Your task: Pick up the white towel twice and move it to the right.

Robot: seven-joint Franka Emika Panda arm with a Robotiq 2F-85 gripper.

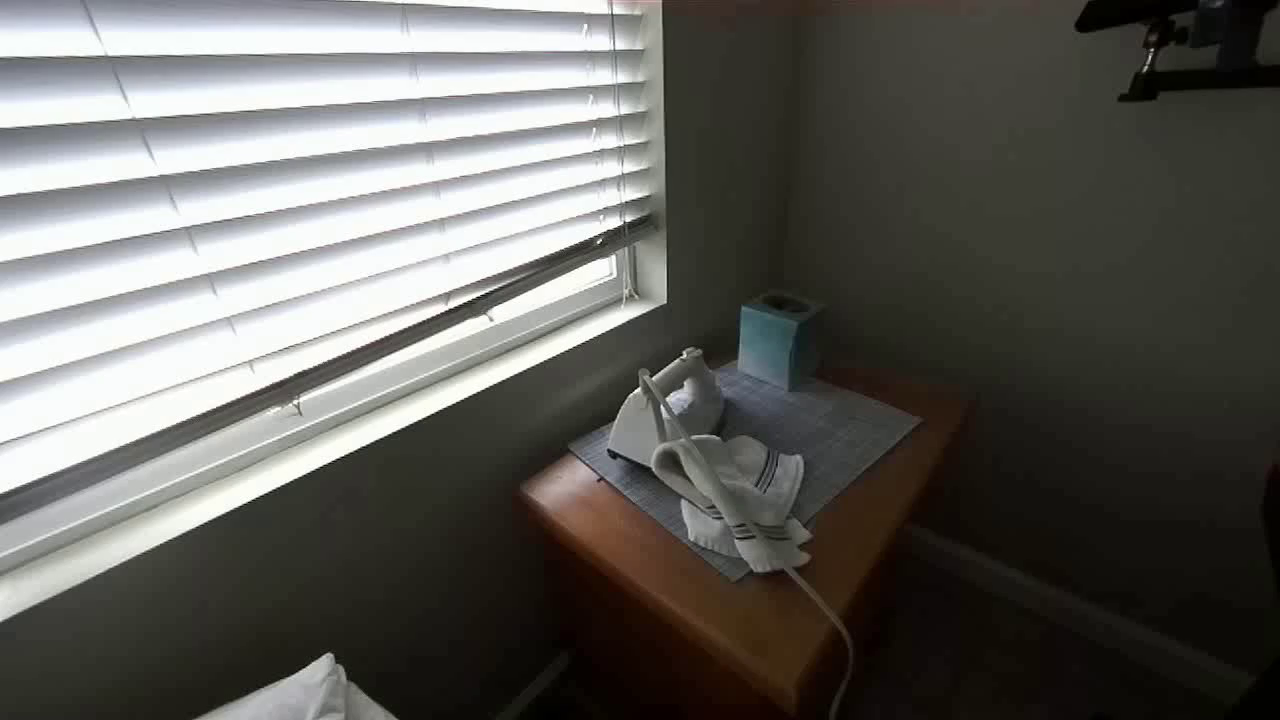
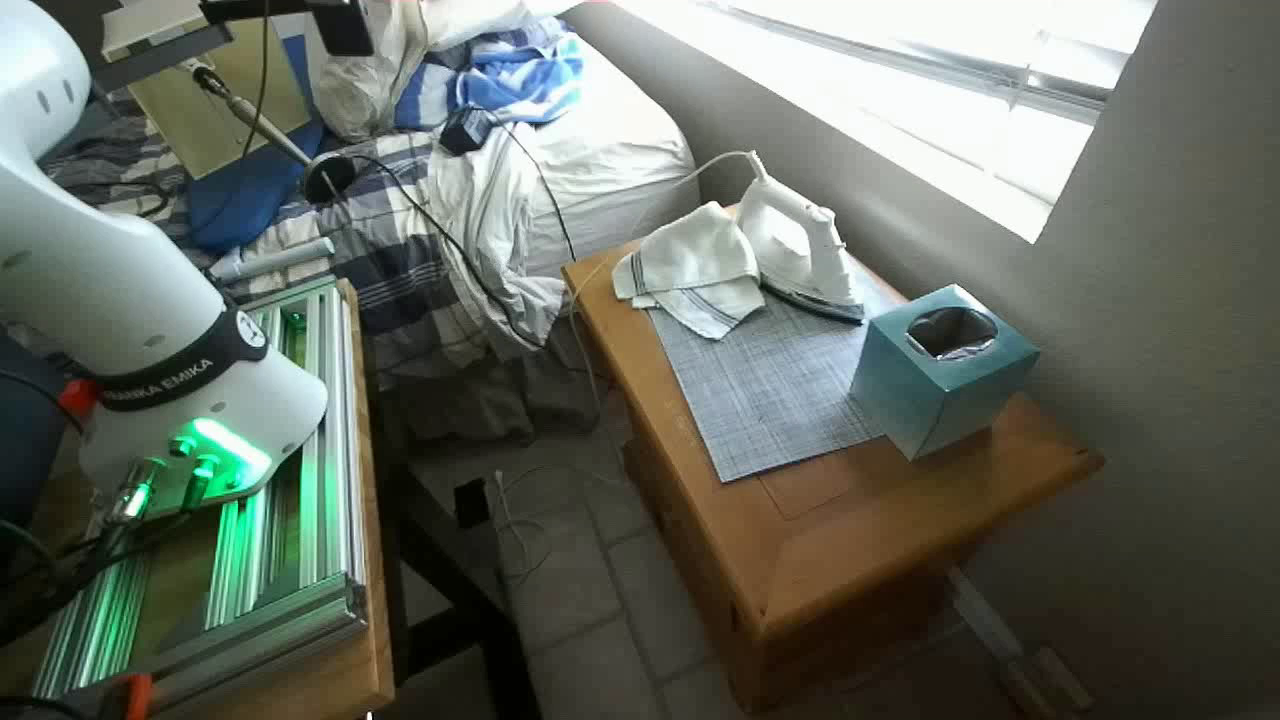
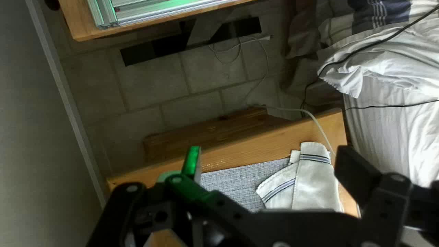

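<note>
Free room for my tool (image 3: 274, 168) above striped white cloth towel (image 2: 700, 250); white clothes iron (image 2: 795, 262) blocks one flank, thin white cord (image 3: 317, 125) close past another. Teal cardboard tissue box (image 2: 940, 390) well apart.

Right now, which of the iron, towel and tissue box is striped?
The white towel beside the iron: dark bands cross it; the iron and teal tissue box show none.
</note>
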